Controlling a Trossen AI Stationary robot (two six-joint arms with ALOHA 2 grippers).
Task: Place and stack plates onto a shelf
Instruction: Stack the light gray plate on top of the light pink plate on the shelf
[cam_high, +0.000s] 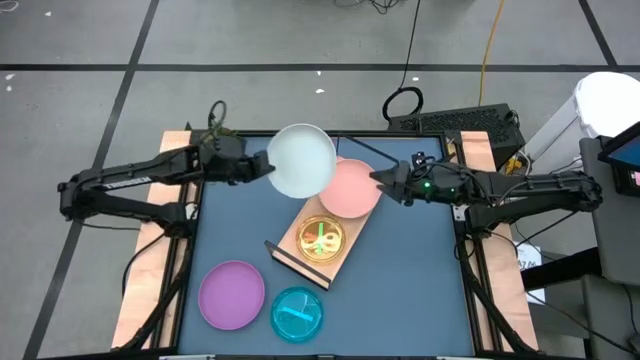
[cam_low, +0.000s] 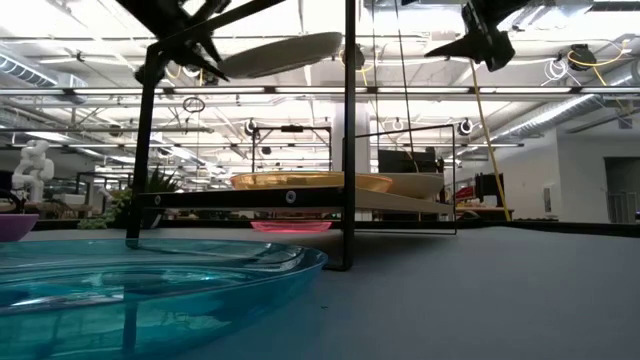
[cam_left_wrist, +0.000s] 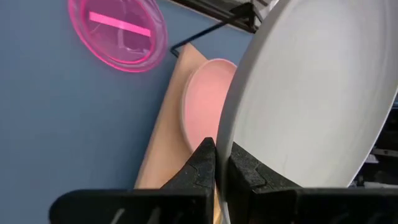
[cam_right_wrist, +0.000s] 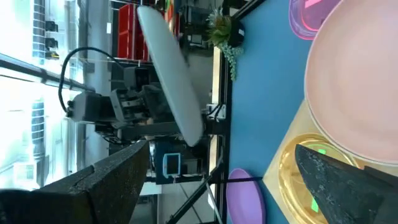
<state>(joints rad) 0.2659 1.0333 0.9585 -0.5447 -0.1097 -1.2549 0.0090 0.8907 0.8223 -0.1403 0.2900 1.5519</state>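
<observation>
Left gripper clamped on round pale blue-white plastic plate, aloft near desk's far edge, beside salmon pink plate on light-wood shelf; right gripper jaws apart, just beyond.

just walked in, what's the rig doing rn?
Stacking plates onto the shelf. The left gripper is shut on the rim of the pale blue-white plate, holding it up in the air over the shelf's far end. The right gripper is open and empty beside the salmon pink plate, which already lies on the shelf, as does the orange plate with something green in it. The purple plate and blue plate sit on the table, and the translucent pink plate too.
</observation>
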